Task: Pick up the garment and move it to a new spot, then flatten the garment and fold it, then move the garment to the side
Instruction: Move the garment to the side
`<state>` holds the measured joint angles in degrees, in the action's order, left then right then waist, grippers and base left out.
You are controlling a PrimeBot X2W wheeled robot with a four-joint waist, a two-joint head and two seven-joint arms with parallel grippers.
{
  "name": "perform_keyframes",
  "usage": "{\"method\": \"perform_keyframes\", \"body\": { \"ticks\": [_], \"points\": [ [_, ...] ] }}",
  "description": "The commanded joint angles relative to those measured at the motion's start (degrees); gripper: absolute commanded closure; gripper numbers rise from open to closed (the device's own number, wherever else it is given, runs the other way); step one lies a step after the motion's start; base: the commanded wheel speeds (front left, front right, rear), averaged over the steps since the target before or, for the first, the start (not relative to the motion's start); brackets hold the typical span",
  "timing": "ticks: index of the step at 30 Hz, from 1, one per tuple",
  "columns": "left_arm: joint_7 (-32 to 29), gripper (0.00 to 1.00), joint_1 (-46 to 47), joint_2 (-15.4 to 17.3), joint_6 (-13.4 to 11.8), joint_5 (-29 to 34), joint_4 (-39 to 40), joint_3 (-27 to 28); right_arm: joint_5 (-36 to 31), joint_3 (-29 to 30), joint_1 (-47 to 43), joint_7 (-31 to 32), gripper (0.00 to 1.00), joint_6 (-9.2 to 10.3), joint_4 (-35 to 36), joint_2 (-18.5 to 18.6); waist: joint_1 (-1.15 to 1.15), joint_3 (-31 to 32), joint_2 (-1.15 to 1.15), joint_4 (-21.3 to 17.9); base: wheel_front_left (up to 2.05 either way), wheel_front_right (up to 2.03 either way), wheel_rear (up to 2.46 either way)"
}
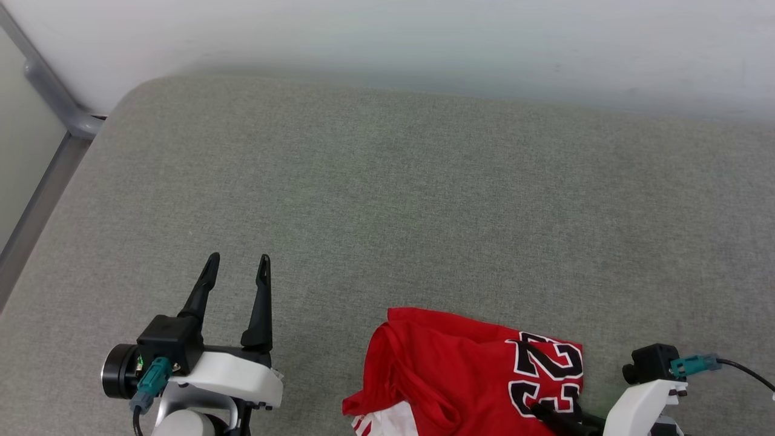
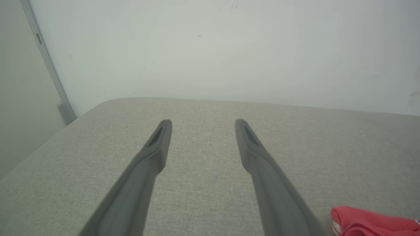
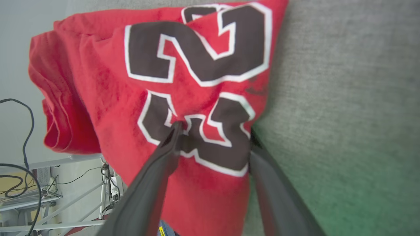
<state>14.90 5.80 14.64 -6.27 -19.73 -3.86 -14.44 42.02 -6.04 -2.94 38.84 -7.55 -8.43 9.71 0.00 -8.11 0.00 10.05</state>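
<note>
The garment (image 1: 448,369) is a red jersey with dark, white-outlined numerals, lying bunched at the near edge of the grey cushioned surface (image 1: 387,200). A bit of white shows at its lower left. My right gripper (image 3: 215,129) is open, and its two fingers straddle the garment's (image 3: 203,65) numbered part at the fabric's right border. One finger lies on top of the cloth. In the head view this gripper (image 1: 563,421) sits at the bottom right. My left gripper (image 1: 238,261) hovers open and empty to the garment's left. Its wrist view catches the gripper (image 2: 202,123) and a red corner of the garment (image 2: 367,224).
A pale wall (image 1: 424,36) runs along the far side of the surface. A metal frame post (image 1: 54,97) stands at the left. Beyond the near edge, the right wrist view shows cables (image 3: 19,137) and a metal rack (image 3: 49,193).
</note>
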Motion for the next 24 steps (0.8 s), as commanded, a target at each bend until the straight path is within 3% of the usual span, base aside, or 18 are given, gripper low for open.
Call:
{"method": "perform_keyframes", "body": {
  "ticks": [1,2,14,24],
  "points": [
    [0.39,0.0,0.51,-0.26,0.23,0.52,-0.15,0.28,0.36,-0.81,-0.06,0.54,0.88,0.12,-1.71,-0.49,0.0,-0.18,0.0,0.1,0.0,0.0,0.0],
    [0.4,0.0,0.54,-0.4,0.35,0.56,-0.28,0.5,0.66,-1.06,0.2,0.68,1.0,0.12,-2.1,-0.58,0.0,-0.28,0.0,0.11,0.0,0.0,0.0],
    [0.39,0.0,-1.65,-1.11,1.05,2.59,-1.98,1.7,-0.71,-2.67,2.96,-1.38,1.0,0.09,1.01,2.71,0.0,3.55,0.0,-2.01,0.0,0.0,0.0],
    [0.33,0.0,-3.98,-1.01,0.5,3.47,-0.23,2.44,-7.85,-1.6,4.06,0.08,1.0,0.08,6.92,7.22,0.0,5.6,0.0,-11.37,0.0,0.0,0.0]
  ]
}}
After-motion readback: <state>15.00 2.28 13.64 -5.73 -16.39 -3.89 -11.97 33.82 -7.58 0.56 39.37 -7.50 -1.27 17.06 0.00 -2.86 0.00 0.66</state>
